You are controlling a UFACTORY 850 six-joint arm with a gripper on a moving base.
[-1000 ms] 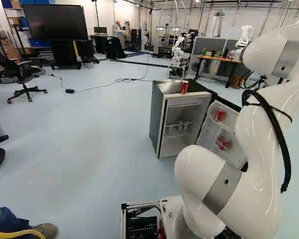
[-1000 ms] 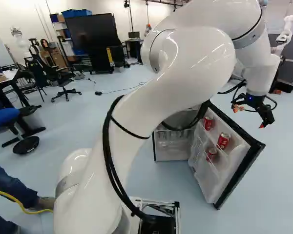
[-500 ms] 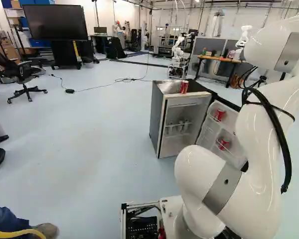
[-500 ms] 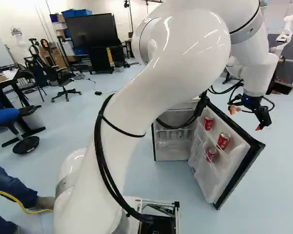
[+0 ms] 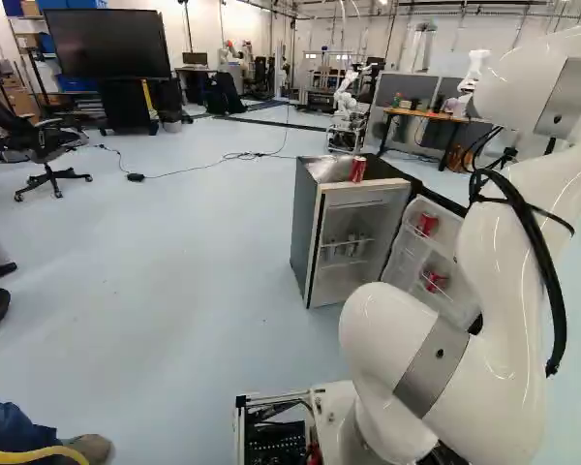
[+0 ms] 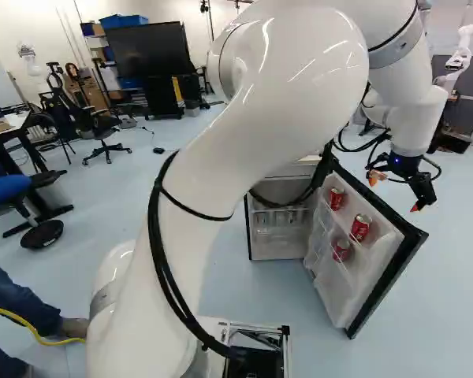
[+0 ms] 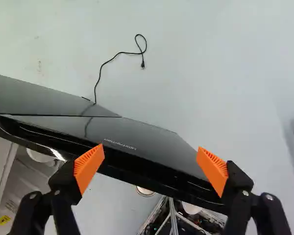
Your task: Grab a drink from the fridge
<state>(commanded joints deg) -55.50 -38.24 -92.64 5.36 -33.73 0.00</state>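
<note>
Three red metal drink cans (image 6: 360, 227) with pale markings are sitting in the white door racks (image 6: 325, 244) of the open, dark-sided fridge (image 5: 304, 228), right of centre in the right base view. A fourth red can (image 5: 357, 169) is standing on top. Pale lettering is showing on the glossy black door (image 7: 152, 142). Nearby, the black, orange-padded gripper (image 6: 394, 194) is hanging wide open, grasping nothing.

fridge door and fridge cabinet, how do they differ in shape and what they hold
The fridge door is a thin panel standing open, while the fridge cabinet is a deep box. The fridge door holds red cans; the fridge cabinet holds small silvery items. Both look pale inside.
</note>
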